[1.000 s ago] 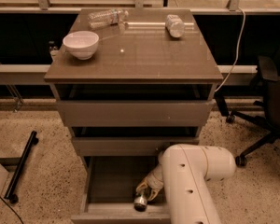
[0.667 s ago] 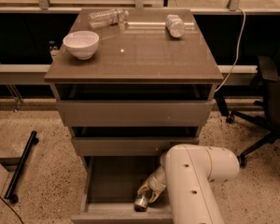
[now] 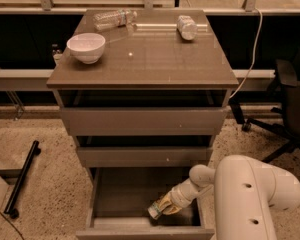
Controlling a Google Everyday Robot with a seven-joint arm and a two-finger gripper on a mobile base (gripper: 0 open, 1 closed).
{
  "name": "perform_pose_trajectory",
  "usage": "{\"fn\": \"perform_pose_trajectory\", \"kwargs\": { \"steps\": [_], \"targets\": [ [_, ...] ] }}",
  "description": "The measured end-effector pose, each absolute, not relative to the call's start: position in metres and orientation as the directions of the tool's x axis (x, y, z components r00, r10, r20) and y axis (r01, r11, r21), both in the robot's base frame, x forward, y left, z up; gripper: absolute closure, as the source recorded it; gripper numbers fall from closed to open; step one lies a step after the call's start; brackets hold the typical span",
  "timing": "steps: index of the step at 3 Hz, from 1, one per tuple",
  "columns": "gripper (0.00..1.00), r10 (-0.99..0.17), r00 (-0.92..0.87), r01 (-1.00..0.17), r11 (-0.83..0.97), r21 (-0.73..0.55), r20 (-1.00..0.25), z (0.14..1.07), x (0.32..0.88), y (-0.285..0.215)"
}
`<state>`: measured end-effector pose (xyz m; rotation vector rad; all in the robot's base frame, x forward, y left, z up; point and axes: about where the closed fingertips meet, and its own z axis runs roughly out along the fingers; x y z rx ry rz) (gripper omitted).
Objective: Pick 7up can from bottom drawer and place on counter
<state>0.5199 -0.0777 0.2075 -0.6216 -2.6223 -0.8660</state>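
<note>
The bottom drawer (image 3: 122, 196) is pulled open at the foot of the cabinet, and its floor is bare at the left. The 7up can (image 3: 155, 210) lies tilted near the drawer's front right, its silvery end facing front-left. Only that end and a little of its body show. My gripper (image 3: 165, 204) reaches down into the drawer from the right on the white arm (image 3: 250, 194), and its fingers are closed around the can's body. The counter (image 3: 155, 64) is the cabinet's broad glossy top, well above the drawer.
On the counter stand a white bowl (image 3: 86, 47) at the left and two clear plastic bottles (image 3: 114, 18) (image 3: 187, 27) lying at the back. Two more drawers (image 3: 142, 121) (image 3: 145, 156) are partly open above the bottom one. An office chair (image 3: 290, 99) stands at the right and a black bar (image 3: 21, 179) lies on the floor at the left.
The arm has shifted a little to the right. The gripper and the can have moved slightly up and to the right inside the drawer.
</note>
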Motion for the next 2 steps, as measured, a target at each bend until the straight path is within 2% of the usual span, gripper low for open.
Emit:
{"fn": "perform_pose_trajectory", "kwargs": {
  "steps": [2],
  "targets": [
    [1.00, 0.173, -0.956, 0.294, 0.623, 0.725, 0.239, 0.317, 0.487, -0.120]
  ]
}}
